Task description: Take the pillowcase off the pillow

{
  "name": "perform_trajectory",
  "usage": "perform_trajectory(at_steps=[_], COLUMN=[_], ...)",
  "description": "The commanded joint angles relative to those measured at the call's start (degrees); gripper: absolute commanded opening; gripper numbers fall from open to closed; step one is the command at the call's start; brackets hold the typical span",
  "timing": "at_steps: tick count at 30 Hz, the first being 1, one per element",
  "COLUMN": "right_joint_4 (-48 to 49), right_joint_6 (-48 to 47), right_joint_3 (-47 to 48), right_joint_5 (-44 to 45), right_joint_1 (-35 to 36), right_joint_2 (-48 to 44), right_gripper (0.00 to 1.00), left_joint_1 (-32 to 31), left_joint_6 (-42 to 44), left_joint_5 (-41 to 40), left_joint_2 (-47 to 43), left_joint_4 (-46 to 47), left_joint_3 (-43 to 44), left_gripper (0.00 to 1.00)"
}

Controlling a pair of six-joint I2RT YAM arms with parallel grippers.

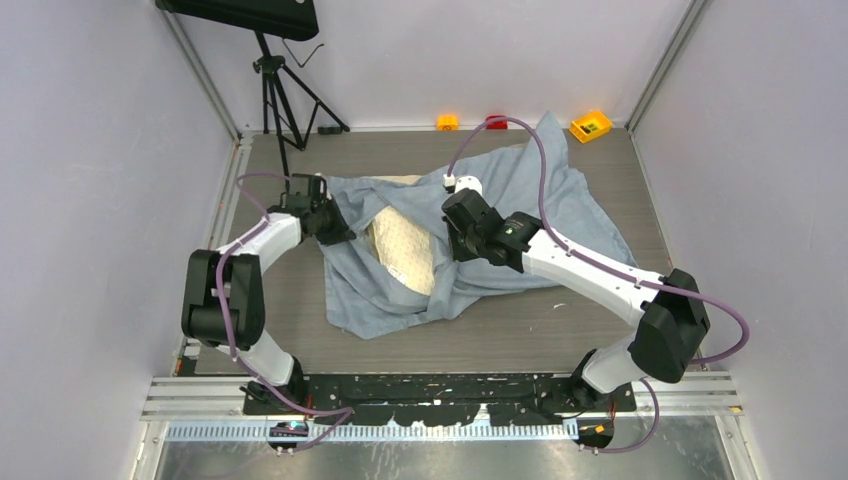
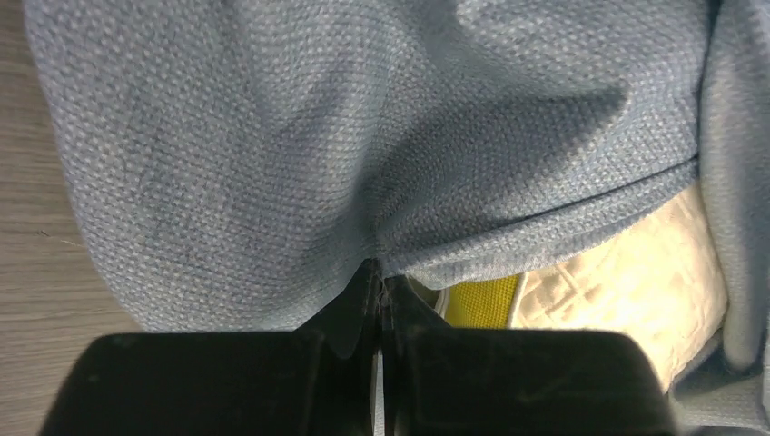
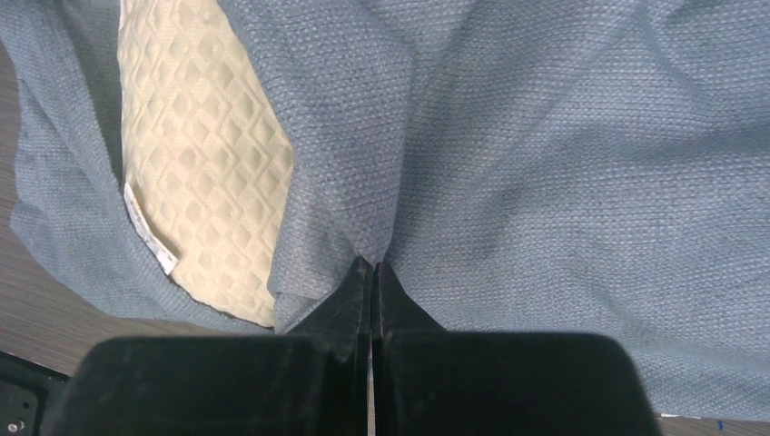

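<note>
Across the middle of the tabletop (image 1: 290, 290), spread wide and rumpled: the pillowcase (image 1: 560, 205), grey-blue, reaching from beside the left arm's wrist to well past the right arm's. Inside it, left of centre, the pillow (image 1: 405, 250), cream and quilted, bare through a gaping strip of the opening and past the cloth's far edge, otherwise wrapped in cloth. Judged an early stretch of the stripping step: cover gripped on both sides of the gap, hardly any of it drawn off yet.

Left claw (image 1: 333, 225) clenched on the pillowcase at its left edge, cloth puckering into the shut fingertips (image 2: 350, 313) just beside the hem of the opening. Right claw (image 1: 463, 240) likewise clenched on a fold of pillowcase just right of the bare pillow, creases running straight into its fingertips (image 3: 350, 304).

Next move, as a judgement only: draw the two grips apart to widen the mouth, then haul the cloth off along the pillow's length. Calls for a firm pinch on thin, slippery-looking weave and for something to keep the pillow back. With both claws on cloth alone, real risk of the pillow simply riding along inside.

Smallest marks: white tag (image 3: 150, 238) along the pillow's near edge, across the bare pillow from the right claw. Yellow patch (image 2: 477, 300) at a pillow corner, peeking out under the hem, just beside the left claw.
</note>
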Motion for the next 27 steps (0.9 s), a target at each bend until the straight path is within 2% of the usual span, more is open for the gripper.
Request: perform_trajectory(at_steps=[1,8,11,13,16,20,24,27], right_joint_4=[1.78,1.41,-0.47,-2.18,-2.97,-1.86,-0.32,0.02], right_joint_6=[-0.34,-0.98,-1.62,-1.78,-1.51,-1.3,-1.62,-1.83], right_joint_3=[0.45,1.64,2.2,2.45,1.6,-0.07,-0.61,-0.16], right_joint_5=[2.85,2.84,4.51,5.17,4.9,3.59,2.82,2.52], right_joint_1=[-0.03,-0.04,0.02,0.02,0.02,-0.06,0.02,0.02], right_joint_2=[-1.56,1.7,4.85,6.62,7.97,7.76,6.85,6.42], right_gripper=[0.0,0.0,0.0,0.0,0.0,0.0,0.0,0.0], left_joint_1=[1.54,0.92,-0.84,-1.82,-3.14,-7.9,-15.3,-15.92], left_joint_6=[-3.15,-3.46,-3.19,-2.82,-1.77,0.16,0.44,-0.33], left_joint_5=[3.01,9.67,8.62,6.78,4.8,-0.1,-3.26,-3.02], left_joint_2=[0.28,7.05,6.99,4.72,-1.76,-14.8,-21.35,-18.48], left_joint_4=[6.48,11.76,12.35,12.05,10.5,3.2,-2.98,-6.68], left_joint_3=[-4.36,-7.34,-8.7,-10.08,-12.4,-13.63,-13.9,-14.49], left_gripper=[0.0,0.0,0.04,0.13,0.39,0.58,0.71,0.72])
